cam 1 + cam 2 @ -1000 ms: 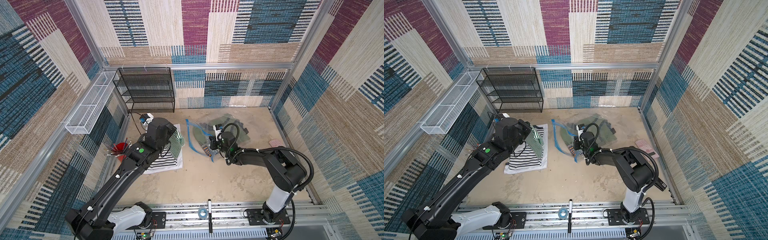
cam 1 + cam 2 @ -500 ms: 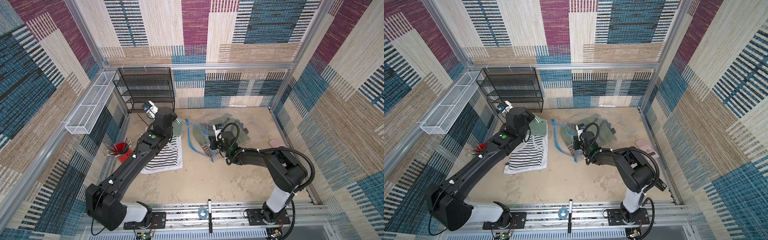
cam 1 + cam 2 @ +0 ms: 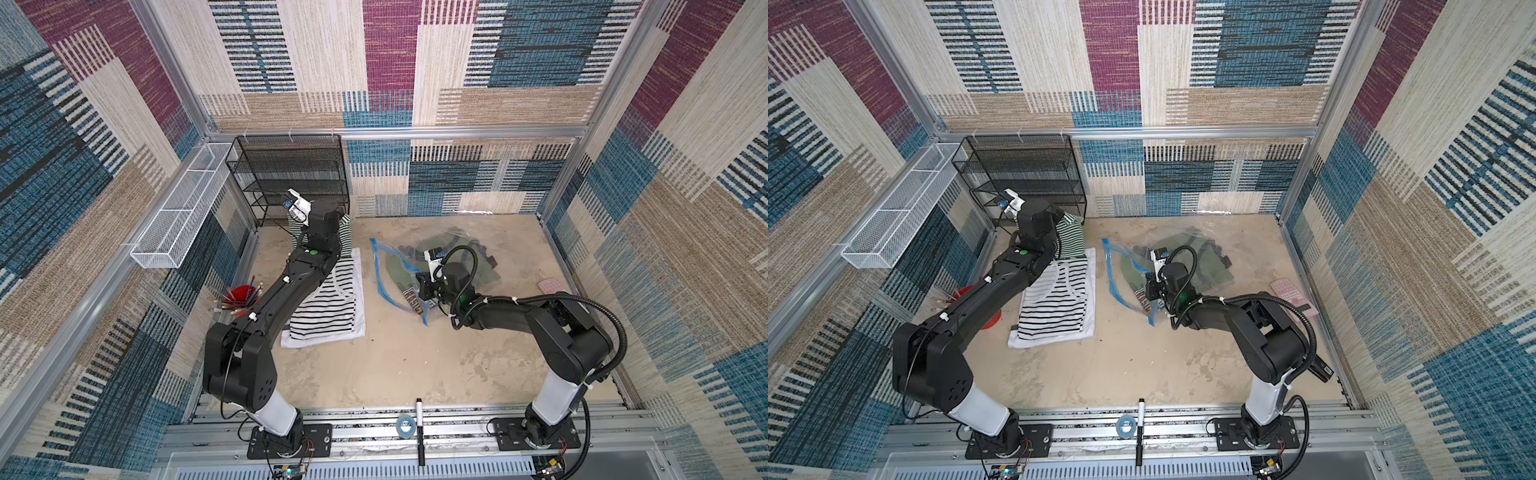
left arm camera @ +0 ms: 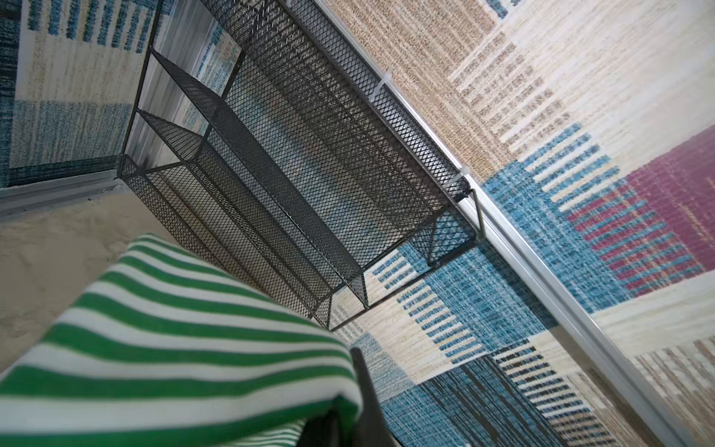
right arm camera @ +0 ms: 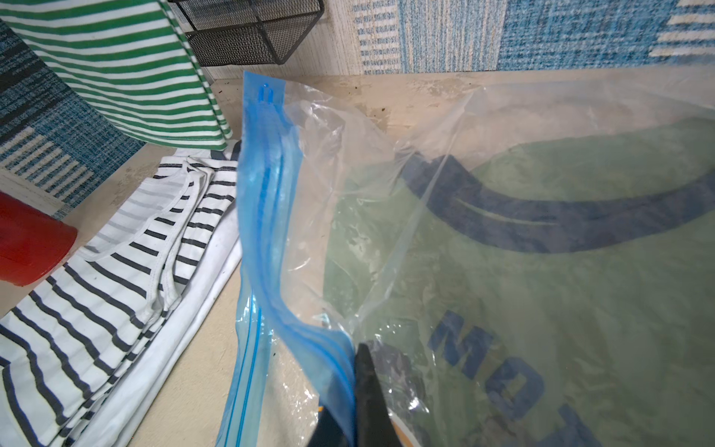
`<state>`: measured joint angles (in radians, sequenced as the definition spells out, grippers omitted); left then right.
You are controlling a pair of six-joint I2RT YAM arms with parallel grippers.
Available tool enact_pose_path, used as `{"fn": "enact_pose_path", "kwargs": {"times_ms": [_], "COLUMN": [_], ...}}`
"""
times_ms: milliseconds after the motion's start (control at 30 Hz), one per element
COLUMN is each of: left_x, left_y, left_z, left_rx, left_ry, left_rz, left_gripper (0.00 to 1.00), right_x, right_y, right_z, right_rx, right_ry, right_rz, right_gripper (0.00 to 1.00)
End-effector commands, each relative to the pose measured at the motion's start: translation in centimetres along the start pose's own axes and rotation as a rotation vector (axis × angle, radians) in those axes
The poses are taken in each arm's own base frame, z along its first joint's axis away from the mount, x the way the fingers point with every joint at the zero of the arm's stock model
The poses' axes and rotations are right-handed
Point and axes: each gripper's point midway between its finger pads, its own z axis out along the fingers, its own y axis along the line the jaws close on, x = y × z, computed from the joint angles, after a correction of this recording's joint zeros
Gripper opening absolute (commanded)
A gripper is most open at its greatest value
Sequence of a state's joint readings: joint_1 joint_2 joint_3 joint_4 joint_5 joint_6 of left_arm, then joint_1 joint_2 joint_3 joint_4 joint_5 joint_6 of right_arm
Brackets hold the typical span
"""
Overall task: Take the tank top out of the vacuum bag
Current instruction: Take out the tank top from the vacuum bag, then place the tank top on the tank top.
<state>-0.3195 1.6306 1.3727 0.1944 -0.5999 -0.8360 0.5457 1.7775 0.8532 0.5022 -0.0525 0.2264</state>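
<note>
- Holds the tank top [image 3: 345, 235] aloft in the left gripper [image 4: 348, 418], jaws pinched tight on the green-and-white striped cloth, at the upper left of both top views, right in front of the black rack [image 3: 291, 178].
- Shows that same cloth draped across the lower left of the left wrist view, with the rack's mesh shelves filling the middle.
- Keeps the tank top fully outside the vacuum bag [image 3: 399, 257] and to its left in a top view, with the hem low over the far end of the striped pile [image 3: 328, 307]; hard to tell whether hem and pile touch.
- Pins the bag's blue strip [image 5: 267, 216] in the right gripper [image 5: 350, 418], jaws closed flat on the plastic at the bottom of the right wrist view.
- Leaves the bag crumpled on the worktop [image 3: 395, 365], centre of both top views, strip edge toward the pile, with a green shirt [image 5: 541, 309] with dark blue lettering inside.
- Finds the pile just left of the strip in the right wrist view: black-and-white stripes on white cloth, lying flat.
- Catches a red cup [image 5: 27, 244] at that view's left edge; in a top view, spots it beside the left arm with sticks in it.
- Rounds things off with a white basket [image 3: 178, 216] on the left wall, a pen [image 3: 419, 428] and a tape roll [image 3: 405, 426] on the front rail.
</note>
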Motion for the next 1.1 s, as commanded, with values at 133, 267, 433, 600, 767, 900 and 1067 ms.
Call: {"fn": "enact_pose_path", "kwargs": {"times_ms": [133,267,433,600,767,900,1067], "left_x": [-0.2,0.6,1.5,1.3,1.0,2.7,4.1], "left_y": [-0.1,0.3,0.9,0.0,0.2,3.3,6.3], "left_z": [3.0,4.4,5.8,6.9,6.9,5.8,3.6], "left_rx": [0.067,0.070,0.073,0.108,0.109,0.053,0.018], "left_ry": [-0.018,-0.007,0.001,-0.016,-0.019,0.014,0.057], "left_rz": [-0.077,-0.053,-0.067,-0.079,-0.100,-0.141,-0.156], "left_gripper": [0.00,0.00,0.00,0.00,0.00,0.00,0.00], "right_x": [-0.2,0.0,0.0,0.0,0.0,0.0,0.0], "right_y": [0.3,0.3,0.2,0.2,0.2,0.2,0.3], "right_z": [0.4,0.4,0.5,0.5,0.5,0.5,0.6], "right_rx": [-0.015,-0.014,-0.013,-0.011,-0.009,-0.012,-0.013], "right_ry": [0.000,0.005,0.006,0.008,0.007,0.010,0.010], "right_rz": [0.004,0.001,0.001,0.000,-0.004,-0.005,-0.005], "right_gripper": [0.00,0.00,0.00,0.00,0.00,0.00,0.00]}}
